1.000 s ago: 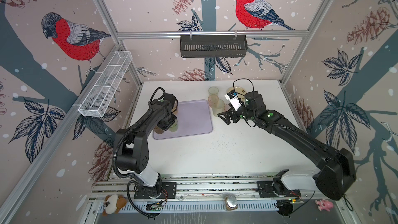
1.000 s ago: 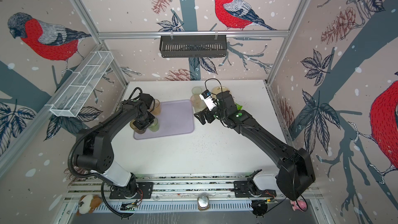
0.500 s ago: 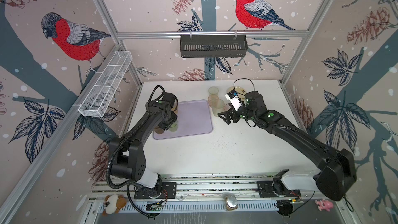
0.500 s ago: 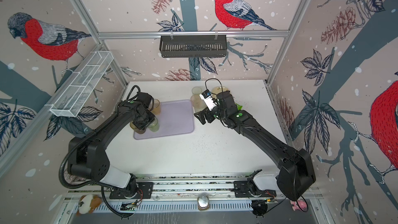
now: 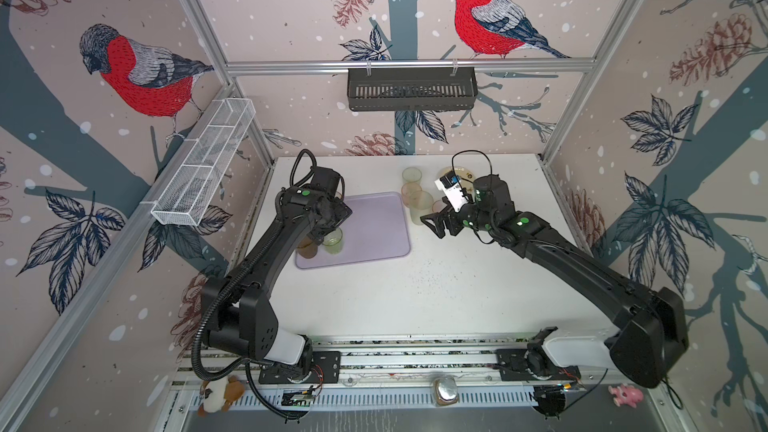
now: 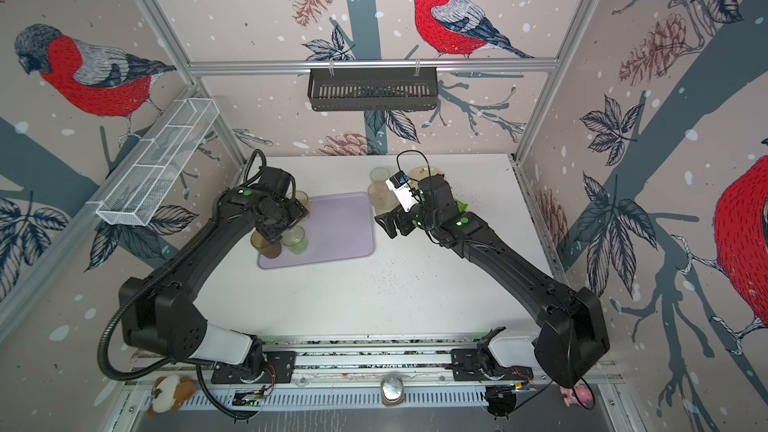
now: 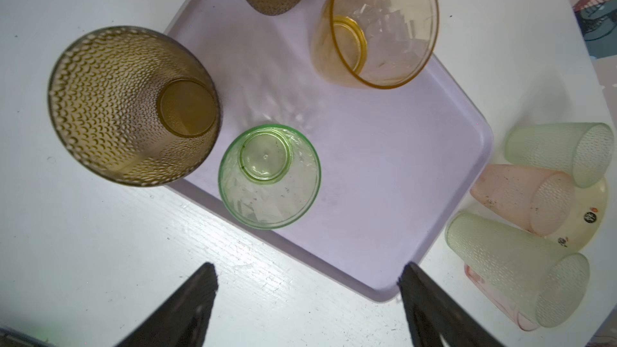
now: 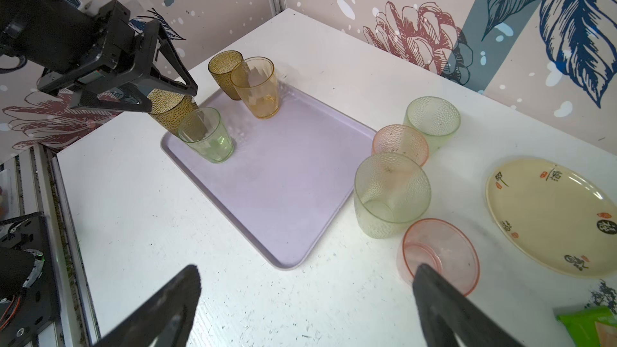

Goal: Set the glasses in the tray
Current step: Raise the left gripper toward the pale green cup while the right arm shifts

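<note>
The lilac tray (image 5: pixel 374 226) (image 8: pixel 293 178) lies left of the table's middle. Standing in it are a green glass (image 7: pixel 268 176) (image 8: pixel 205 135), a brown glass (image 7: pixel 133 105) at its corner, an amber glass (image 8: pixel 257 86) and a second brown glass (image 8: pixel 225 70). My left gripper (image 8: pixel 172 98) (image 7: pixel 307 282) hovers open above the green and brown glasses, holding nothing. Beside the tray's right edge stand two pale greenish glasses (image 8: pixel 392 191) (image 8: pixel 432 121) and two pink glasses (image 8: pixel 400 143) (image 8: pixel 437 255). My right gripper (image 5: pixel 436 224) (image 8: pixel 307 282) is open and empty, one finger next to the nearer pink glass.
A cream round plate (image 8: pixel 551 215) (image 5: pixel 457 171) lies behind the loose glasses, and a green packet (image 8: pixel 591 327) sits beside it. On the back wall hangs a black slotted basket (image 5: pixel 411 89). A white wire-mesh basket (image 5: pixel 203 168) is fixed to the left wall.
The left gripper's jaws have spread wide over the green and brown glasses, and its arm has shifted slightly. The right arm has not moved.
</note>
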Tool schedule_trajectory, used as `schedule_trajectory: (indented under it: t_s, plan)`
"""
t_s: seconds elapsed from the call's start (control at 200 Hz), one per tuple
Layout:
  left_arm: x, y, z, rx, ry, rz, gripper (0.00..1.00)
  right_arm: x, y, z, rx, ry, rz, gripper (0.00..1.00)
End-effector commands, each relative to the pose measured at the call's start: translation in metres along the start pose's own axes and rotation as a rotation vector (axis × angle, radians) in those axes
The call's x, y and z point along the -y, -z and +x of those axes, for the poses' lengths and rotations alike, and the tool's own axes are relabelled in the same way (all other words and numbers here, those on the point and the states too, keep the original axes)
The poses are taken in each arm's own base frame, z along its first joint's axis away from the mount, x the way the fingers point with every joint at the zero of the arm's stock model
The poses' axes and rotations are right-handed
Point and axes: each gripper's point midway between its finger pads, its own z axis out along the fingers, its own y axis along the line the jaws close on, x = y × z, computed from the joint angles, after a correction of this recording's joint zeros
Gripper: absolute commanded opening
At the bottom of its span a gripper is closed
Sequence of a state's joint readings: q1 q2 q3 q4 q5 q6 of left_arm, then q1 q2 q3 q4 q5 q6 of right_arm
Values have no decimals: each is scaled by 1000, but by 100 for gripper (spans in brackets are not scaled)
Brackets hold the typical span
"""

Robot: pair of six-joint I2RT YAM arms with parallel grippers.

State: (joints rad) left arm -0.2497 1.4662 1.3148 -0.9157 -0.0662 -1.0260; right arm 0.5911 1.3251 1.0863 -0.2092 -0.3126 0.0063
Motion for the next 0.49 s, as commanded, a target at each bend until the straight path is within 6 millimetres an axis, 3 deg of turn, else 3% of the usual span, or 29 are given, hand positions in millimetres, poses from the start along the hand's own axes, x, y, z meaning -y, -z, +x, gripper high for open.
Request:
schedule_trajectory:
  t_s: [0.0, 0.175, 0.485]
  plan:
    - [17, 11, -3, 6, -61, 83, 96, 3, -1, -4, 9, -34, 16, 100]
    - [42, 19, 0, -11, -167, 207, 97, 9, -3, -4, -8, -55, 45, 100]
    - [56, 9, 8, -88, -405, 217, 96, 38, -25, -9, -101, -181, 160, 100]
